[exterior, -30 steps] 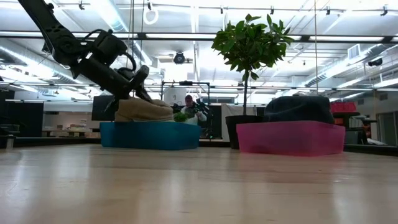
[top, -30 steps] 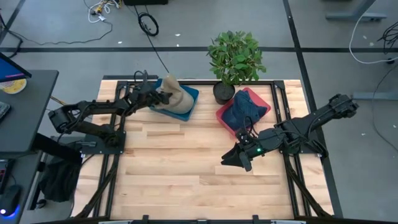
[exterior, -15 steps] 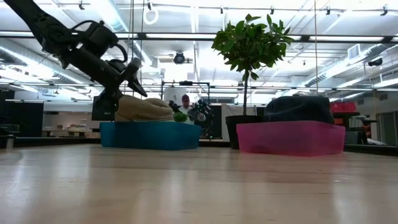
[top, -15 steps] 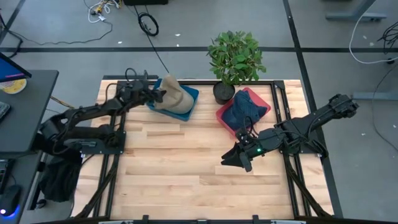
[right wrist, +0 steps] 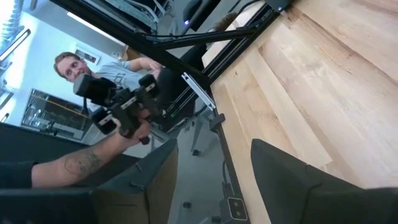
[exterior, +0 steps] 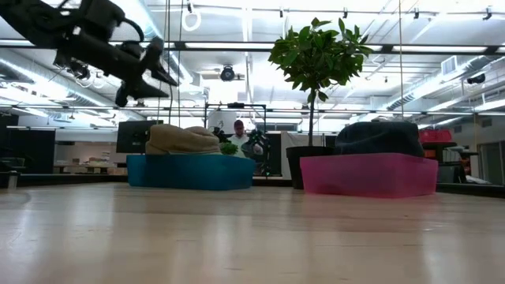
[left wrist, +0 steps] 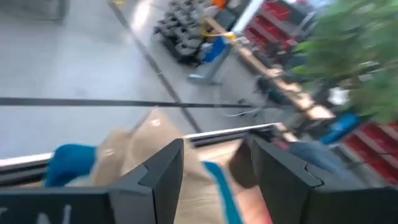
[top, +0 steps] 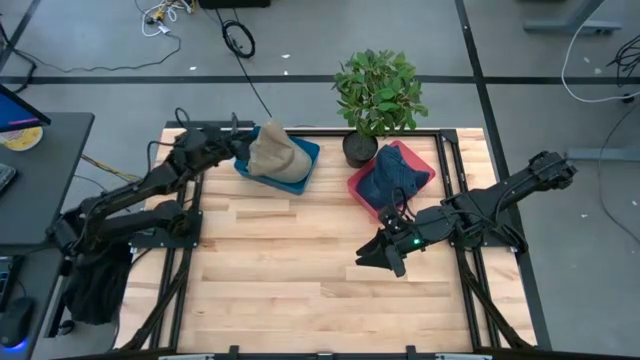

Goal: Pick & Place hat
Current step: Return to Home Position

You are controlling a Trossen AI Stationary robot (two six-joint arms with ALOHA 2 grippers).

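Since the brown caps (top: 277, 157) already sit heaped in the blue bin (top: 309, 152) at the back of the counter (top: 300, 270), your next move turns on how the left end effector (top: 233, 150) stands to that heap. From above, it hangs at the bin's left edge, with the heap just beside it toward the counter's middle. The level view settles the height. There the left end effector (exterior: 158, 67) is up in the air, above and to one side of the brown caps (exterior: 181, 140), and clear of them and of the blue bin (exterior: 189, 172).

Your left wrist camera shows both fingers (left wrist: 163, 175) spread with nothing between them, and the brown caps (left wrist: 134, 152) lying ahead, past the tips. So the heap is forward of and below the fingers. Its long axis runs slantwise across the bin, from the back left corner toward the front right. I judge that a retreat toward the left arm's base leads straight away from the cloth, so nothing should snag, provided you don't dip on the way.

The right end effector (top: 378, 256) waits high over the counter in front of the pink bin (top: 425, 165), which holds dark blue caps (top: 388, 180). It is well apart from the blue bin, so the left arm is by far the nearer. Its fingers (right wrist: 292, 171) are likewise apart and empty.
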